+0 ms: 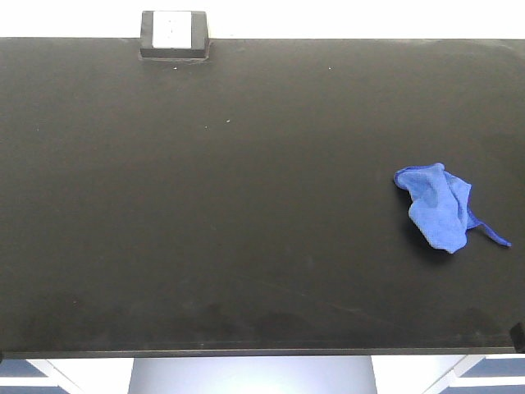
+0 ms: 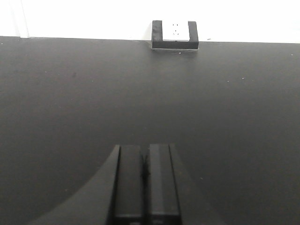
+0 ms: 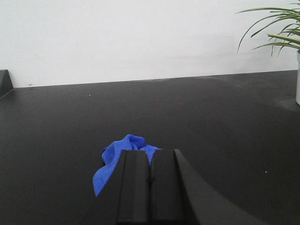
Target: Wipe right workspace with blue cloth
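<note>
Cloth (image 1: 439,207) lies bunched at the bench's (image 1: 205,246) right, long axis diagonal, hem trailing toward the near right edge. Open black surface spreads leftward. My left gripper (image 2: 146,180) and right gripper (image 3: 150,185) are pressed together, empty.

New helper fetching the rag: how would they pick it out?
Start from the wide black benchtop with the socket box on its far edge. On its right side lies the blue cloth, bunched, a thin hem strip trailing; it is the only coloured item there.
</note>
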Controlling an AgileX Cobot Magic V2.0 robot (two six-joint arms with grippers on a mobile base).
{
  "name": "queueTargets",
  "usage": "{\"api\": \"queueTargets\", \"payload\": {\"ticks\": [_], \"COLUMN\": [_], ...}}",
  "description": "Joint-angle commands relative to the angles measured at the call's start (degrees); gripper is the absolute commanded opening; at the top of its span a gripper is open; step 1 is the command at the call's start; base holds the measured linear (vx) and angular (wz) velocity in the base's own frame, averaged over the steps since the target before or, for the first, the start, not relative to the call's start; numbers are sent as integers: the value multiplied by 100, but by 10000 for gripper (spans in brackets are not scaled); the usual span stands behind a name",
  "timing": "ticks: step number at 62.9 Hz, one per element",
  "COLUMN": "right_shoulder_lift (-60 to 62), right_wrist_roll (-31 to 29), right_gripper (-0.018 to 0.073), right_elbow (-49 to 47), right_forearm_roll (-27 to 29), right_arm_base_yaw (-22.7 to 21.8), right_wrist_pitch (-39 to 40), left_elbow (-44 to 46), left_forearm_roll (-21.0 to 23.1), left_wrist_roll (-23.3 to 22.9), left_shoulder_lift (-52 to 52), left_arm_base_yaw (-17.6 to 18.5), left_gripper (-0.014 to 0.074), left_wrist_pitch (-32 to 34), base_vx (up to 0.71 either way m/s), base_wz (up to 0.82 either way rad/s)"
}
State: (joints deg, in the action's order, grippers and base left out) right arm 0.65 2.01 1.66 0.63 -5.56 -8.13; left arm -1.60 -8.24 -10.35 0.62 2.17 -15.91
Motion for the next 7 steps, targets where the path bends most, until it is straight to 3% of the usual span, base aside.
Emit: {"api": "queueTargets", "payload": {"ticks": [1, 7], "right_shoulder_lift": [52, 52], "right_wrist_roll": [-7, -7], "right_gripper": [-8, -8], "right_elbow": [116, 116], "right_forearm_roll": [-28, -28], "right_arm_base_yaw": [-9, -9], "right_wrist_pitch": [449, 449], "left_elbow": [-174, -174], "left_forearm_roll": [-6, -6], "left_wrist_roll": [-49, -49], "left_shoulder_lift": [89, 89], "left_arm_base_yaw": [25, 25], "left_gripper": [-6, -6], "left_wrist_pitch": [452, 452], "base_vx": [0, 0], "base_wz": [0, 0]}}
